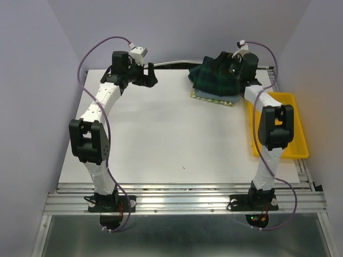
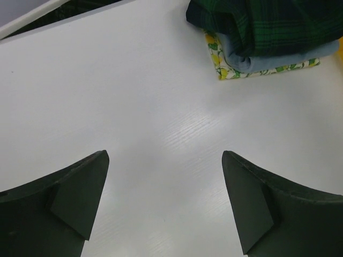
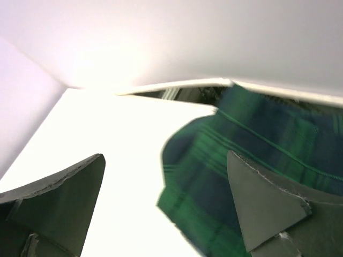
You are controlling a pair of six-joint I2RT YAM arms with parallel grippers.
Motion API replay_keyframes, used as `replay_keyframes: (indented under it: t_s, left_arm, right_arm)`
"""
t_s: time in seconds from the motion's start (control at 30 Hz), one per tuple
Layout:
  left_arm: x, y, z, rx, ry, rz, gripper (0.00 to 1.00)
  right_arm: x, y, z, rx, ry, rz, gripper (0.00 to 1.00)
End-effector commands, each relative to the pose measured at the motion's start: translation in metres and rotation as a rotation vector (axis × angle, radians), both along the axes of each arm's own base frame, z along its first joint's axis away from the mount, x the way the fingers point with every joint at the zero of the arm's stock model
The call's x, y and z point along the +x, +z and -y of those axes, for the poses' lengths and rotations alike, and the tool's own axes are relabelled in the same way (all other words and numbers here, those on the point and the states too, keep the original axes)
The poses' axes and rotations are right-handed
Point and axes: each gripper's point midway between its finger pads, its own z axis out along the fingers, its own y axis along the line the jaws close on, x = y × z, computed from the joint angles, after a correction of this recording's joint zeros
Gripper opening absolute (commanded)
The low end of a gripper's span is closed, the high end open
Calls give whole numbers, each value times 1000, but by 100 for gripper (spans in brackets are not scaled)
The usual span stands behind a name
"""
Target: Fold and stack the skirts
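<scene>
Left gripper (image 2: 165, 158): the 2 fingers (image 2: 75, 198) stand spread wide with nothing between them. Only the bare white table (image 2: 118, 91) lies beneath the gap. The stack of 3 skirts sits ahead of these fingers and off to their right, well apart from them.
- The lemon-print skirt (image 2: 217, 59) is at the bottom, flat on the table.
- The light blue-grey skirt (image 2: 252, 61) lies folded on it.
- The plaid skirt (image 2: 268, 24) lies on top, bunched rather than flat.

Right gripper (image 3: 165, 157): its 2 fingers (image 3: 59, 203) are also spread wide and pinch nothing. This wrist view is blurred. The plaid skirt lies under and beyond the finger at the right of that view and reaches into the gap. Bare table lies below the other finger. Whether either finger touches the cloth cannot be told.

In the top view the right gripper hangs over the far part of the stack, near the table's far right corner. A yellow tray (image 1: 297, 140) lies to the near right of the stack, beside the right arm.
</scene>
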Motion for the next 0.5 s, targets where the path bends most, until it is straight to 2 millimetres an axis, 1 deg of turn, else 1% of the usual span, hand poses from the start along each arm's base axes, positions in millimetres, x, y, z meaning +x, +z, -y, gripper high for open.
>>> replay_keyframes:
  t_s: [0.0,0.03,0.07,0.1,0.13,0.2,0.23,0.3,0.33,0.4,0.43,0.47]
  left_arm:
    - [7,37,-16,96,27,98,99]
    - [10,44,-19,114,37,119,99]
    - [10,45,-21,125,45,125,99]
    - [10,48,-24,137,50,135,99]
    - [6,50,-26,157,42,152,99]
    - [2,50,-29,173,38,167,99]
    - [-5,45,-29,183,25,158,99]
    - [-12,34,-29,203,8,142,99]
    - [-21,19,-31,217,1,109,99]
    - [-32,1,-30,250,-13,87,99]
    - [-40,-1,-29,260,-16,91,99]
    - [-52,-28,-30,278,-25,42,99]
  right_arm:
    - [-51,52,-7,-90,22,17,100]
    - [-64,40,-10,-108,29,-47,100]
    - [-74,37,-7,-141,27,-58,100]
    - [-86,15,-2,-162,13,-115,100]
    - [-103,25,-3,-174,8,-107,100]
    - [-120,17,8,-216,-33,-116,100]
    - [-141,3,14,-234,-42,-149,100]
    - [-160,-15,22,-275,-55,-177,100]
    - [-180,-32,25,-290,-50,-209,100]
    - [-197,-47,29,-316,-50,-230,100]
    - [-206,-54,27,-324,-42,-239,100]
    - [-220,-65,30,-336,-39,-251,100]
